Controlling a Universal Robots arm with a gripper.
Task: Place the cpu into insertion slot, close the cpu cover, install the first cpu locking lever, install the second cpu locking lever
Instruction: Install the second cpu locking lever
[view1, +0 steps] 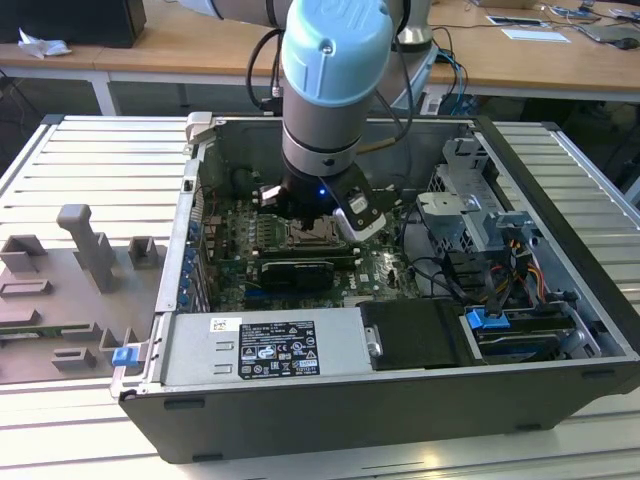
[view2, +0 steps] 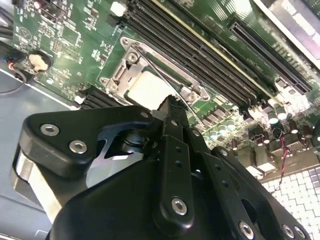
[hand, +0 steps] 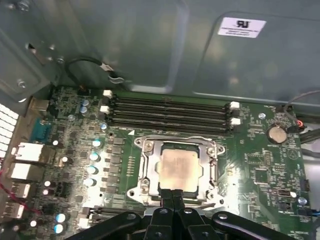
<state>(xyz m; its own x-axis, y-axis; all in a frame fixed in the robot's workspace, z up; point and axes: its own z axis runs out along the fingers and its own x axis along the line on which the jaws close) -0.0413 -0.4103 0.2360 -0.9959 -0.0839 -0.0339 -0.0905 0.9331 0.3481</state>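
CPU (hand: 178, 170) first, then: the small flat square chip with the pale silver-beige metal top is lying face up inside the insertion slot (hand: 146, 172), that dark square socket ringed by a silver frame on the green circuit board (hand: 260, 150). Right at its near edge sits the black two-finger gripper (hand: 172, 196), fingertips pressed together with nothing between them, tips touching or just above the socket frame; I can't tell which. In the second wrist view the same closed tips (view2: 169, 102) sit at the corner of the chip (view2: 147, 90), with a thin wire locking lever (view2: 160, 75) running across the socket beside them. The thin silver cover (hand: 215, 165) looks to be lying down around the chip, judging by the frame bordering the metal top. As for handling, I'd judge this chip light, rigid and slick on top, with a fragile underside, so it is best taken by two opposite edges. Being square, it has no real long axis; it lies flat, sides parallel to the long black memory slots (hand: 167, 112) just beyond the socket. Further out, the exterior view shows the pale blue and grey arm (view1: 330, 80) reaching straight down into the open dark grey computer case (view1: 330, 400).
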